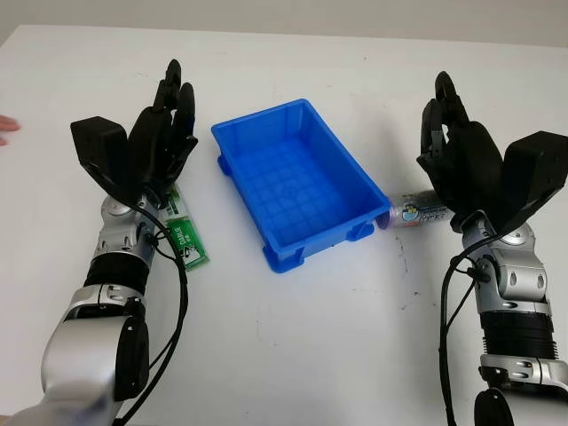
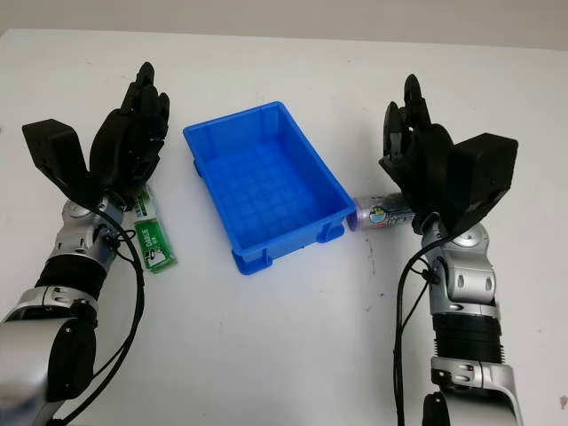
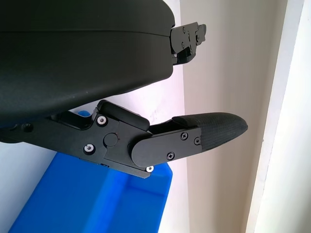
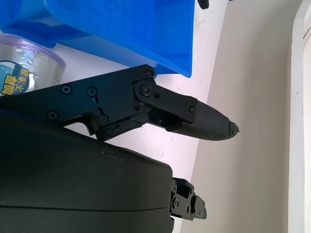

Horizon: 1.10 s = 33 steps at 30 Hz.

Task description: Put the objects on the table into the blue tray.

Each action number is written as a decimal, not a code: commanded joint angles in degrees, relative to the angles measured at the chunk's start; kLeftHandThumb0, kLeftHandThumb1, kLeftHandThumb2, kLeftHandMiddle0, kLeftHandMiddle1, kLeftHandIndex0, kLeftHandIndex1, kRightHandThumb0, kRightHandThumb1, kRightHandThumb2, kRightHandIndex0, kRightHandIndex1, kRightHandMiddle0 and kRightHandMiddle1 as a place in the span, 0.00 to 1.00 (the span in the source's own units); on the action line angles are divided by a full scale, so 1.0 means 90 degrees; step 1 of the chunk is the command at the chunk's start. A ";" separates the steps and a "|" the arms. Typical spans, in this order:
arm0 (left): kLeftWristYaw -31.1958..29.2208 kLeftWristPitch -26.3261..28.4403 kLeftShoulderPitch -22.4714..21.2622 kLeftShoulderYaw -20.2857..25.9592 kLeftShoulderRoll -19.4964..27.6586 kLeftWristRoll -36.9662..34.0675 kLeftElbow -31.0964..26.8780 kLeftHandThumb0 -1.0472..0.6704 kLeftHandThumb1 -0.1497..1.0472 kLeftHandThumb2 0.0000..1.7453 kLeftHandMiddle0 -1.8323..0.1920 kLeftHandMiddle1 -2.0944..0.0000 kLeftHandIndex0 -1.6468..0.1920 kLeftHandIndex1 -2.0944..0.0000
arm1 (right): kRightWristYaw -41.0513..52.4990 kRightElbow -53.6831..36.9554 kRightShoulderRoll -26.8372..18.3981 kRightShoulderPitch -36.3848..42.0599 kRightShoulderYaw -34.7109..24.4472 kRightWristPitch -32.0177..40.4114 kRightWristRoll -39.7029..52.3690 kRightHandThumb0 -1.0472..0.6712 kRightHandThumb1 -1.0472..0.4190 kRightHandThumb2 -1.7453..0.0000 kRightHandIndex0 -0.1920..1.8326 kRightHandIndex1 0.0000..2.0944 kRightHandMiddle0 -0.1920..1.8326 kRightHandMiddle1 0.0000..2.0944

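A blue tray (image 1: 266,155) stands in the middle of the white table, with nothing inside. A green packet (image 1: 188,238) lies left of the tray, partly under my left hand (image 1: 169,106), which hovers open above it. A roll of purple bags in a silvery wrapper lies on its side against the tray's right corner; the roll (image 4: 26,73) and the tray's outer wall (image 4: 121,29) appear close in the right wrist view. My right hand (image 1: 448,124) is raised open just right of the roll, its palm hiding the roll's far end.
A person's fingertip (image 1: 7,126) shows at the left edge of the table. Open white tabletop (image 1: 337,355) stretches in front of the tray, between my two arms.
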 commanded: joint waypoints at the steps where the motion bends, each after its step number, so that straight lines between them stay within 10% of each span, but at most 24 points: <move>1: -0.0016 -0.0047 0.0045 0.0017 0.0048 -0.0014 -0.0029 0.18 1.00 0.36 1.00 1.00 1.00 1.00 | 0.0030 -0.0039 -0.0023 -0.0014 -0.0011 -0.0017 0.0006 0.18 0.00 0.57 0.00 0.00 0.00 0.00; 12: -0.0069 -0.0063 -0.0087 0.0012 0.0075 0.0006 0.0127 0.18 1.00 0.35 1.00 1.00 1.00 1.00 | 0.0135 -0.0323 -0.0223 -0.0085 -0.0131 0.0344 0.0168 0.21 0.00 0.66 0.00 0.00 0.00 0.00; 21: -0.0030 -0.0100 -0.0048 0.0004 0.0113 0.0041 0.0074 0.17 1.00 0.36 1.00 1.00 1.00 1.00 | 0.0758 -0.1910 -0.2210 0.0081 0.0179 0.0061 -0.1489 0.28 0.11 0.97 0.18 0.08 0.11 0.23; 33: -0.0076 -0.0155 -0.0072 0.0006 0.0068 0.0014 0.0131 0.18 1.00 0.36 1.00 1.00 1.00 1.00 | 0.2309 -0.2961 -0.3749 0.0875 0.1211 0.0008 -0.3785 0.25 0.16 0.97 0.18 0.03 0.19 0.04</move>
